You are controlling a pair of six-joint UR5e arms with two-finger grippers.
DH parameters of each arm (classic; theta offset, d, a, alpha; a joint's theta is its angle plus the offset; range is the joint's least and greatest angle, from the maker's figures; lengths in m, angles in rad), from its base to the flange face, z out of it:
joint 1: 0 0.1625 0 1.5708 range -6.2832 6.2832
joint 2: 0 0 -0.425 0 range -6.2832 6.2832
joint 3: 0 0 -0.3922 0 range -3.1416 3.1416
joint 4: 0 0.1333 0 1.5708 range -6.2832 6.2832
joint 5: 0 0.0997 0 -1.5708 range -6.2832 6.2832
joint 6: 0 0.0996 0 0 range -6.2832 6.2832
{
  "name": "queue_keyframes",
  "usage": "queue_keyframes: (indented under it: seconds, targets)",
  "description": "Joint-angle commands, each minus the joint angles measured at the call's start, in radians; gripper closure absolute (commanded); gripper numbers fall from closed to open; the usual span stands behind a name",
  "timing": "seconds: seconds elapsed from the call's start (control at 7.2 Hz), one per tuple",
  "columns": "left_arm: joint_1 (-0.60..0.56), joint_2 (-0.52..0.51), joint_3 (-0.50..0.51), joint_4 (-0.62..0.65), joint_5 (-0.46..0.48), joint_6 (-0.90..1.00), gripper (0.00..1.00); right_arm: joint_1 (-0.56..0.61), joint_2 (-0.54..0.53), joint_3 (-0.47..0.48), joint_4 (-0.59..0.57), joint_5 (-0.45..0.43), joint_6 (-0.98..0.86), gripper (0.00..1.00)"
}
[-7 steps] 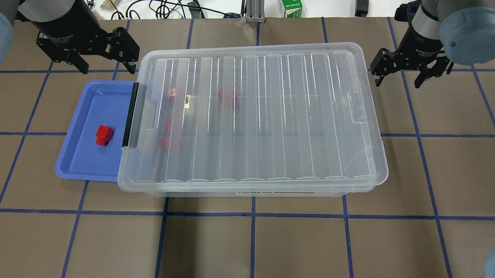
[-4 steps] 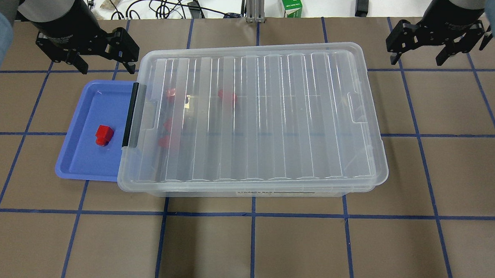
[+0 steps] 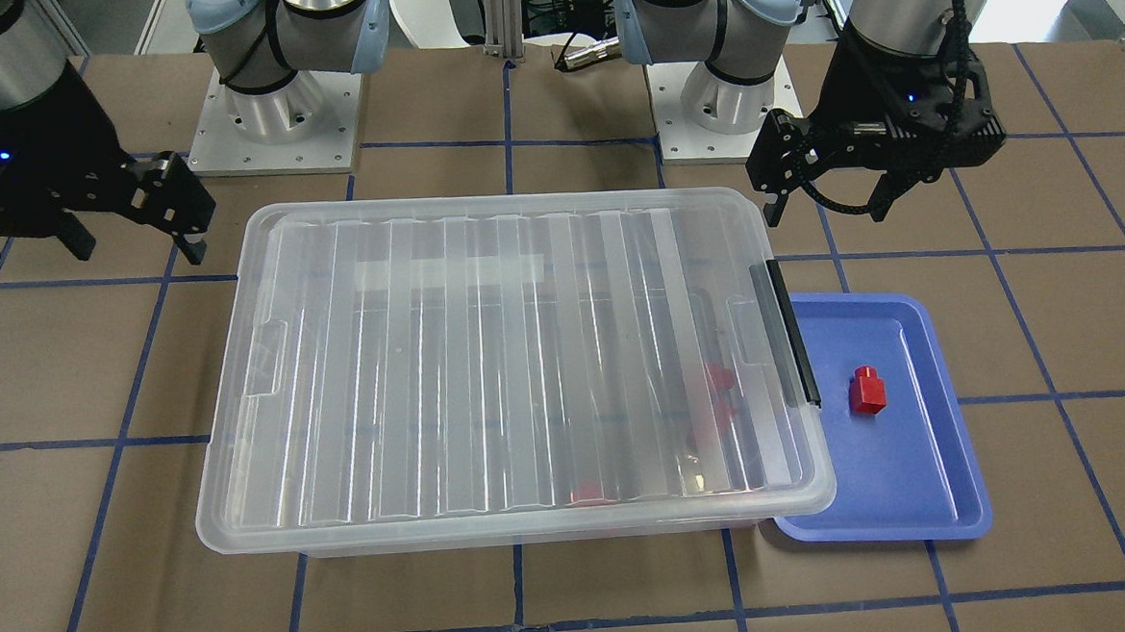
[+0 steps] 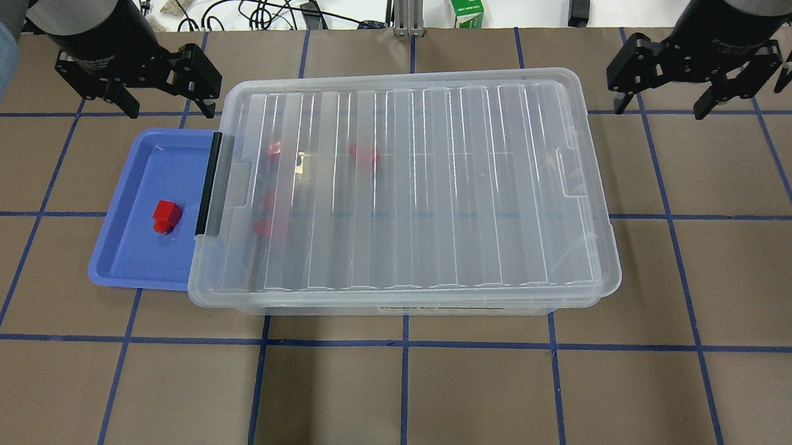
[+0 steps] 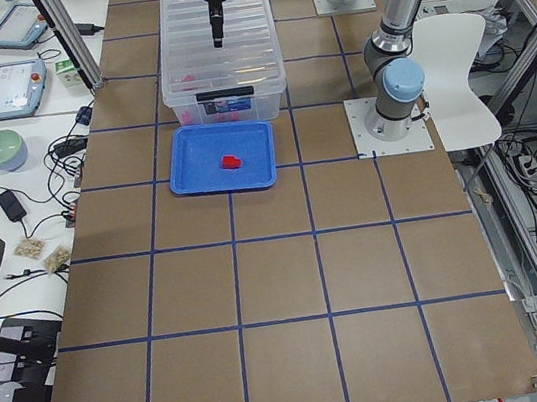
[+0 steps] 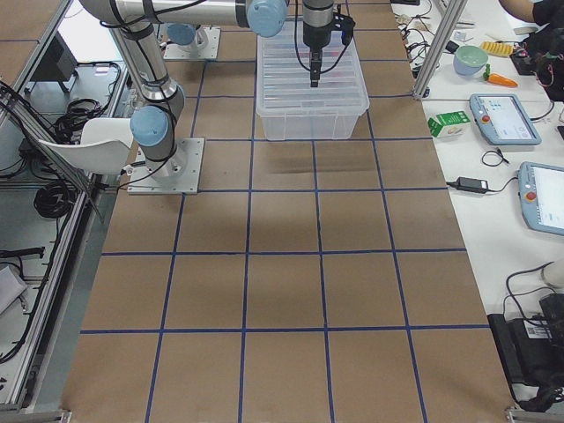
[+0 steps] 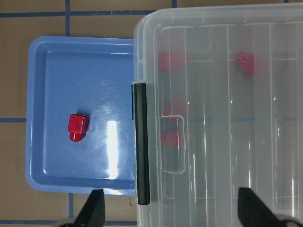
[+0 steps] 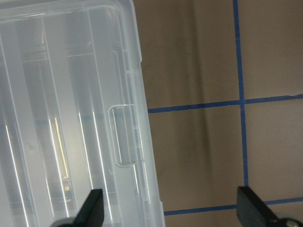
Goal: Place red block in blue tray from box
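Brown counter (image 4: 495, 401) with blue tape lines carries the box (image 4: 438, 184), lid closed, and the blue tray (image 4: 124, 251) tucked at its left end. One red block (image 4: 167, 216) lies in the tray. Now the right hand (image 4: 658, 110), wide and empty, has drawn back from the box's far right corner, while the left hand (image 4: 171, 109), also wide, has stayed. I judge the placing finished.

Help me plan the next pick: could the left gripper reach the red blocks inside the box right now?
Probably not: the closed lid covers the box and the red blocks inside. The open left gripper hovers outside, by its corner.
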Motion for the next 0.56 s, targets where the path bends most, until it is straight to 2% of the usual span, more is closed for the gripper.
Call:
queue_keyframes:
  seconds: [0.0,0.42]
  targets:
    - [0.0,0.001,0.0,0.0,-0.001,0.0,0.0,0.097,0.035,-0.019,-0.004,0.003,0.119,0.0]
    - [0.0,0.001,-0.001,0.0,0.0,0.0,0.0,0.095,0.038,-0.024,-0.007,0.0,0.11,0.0]
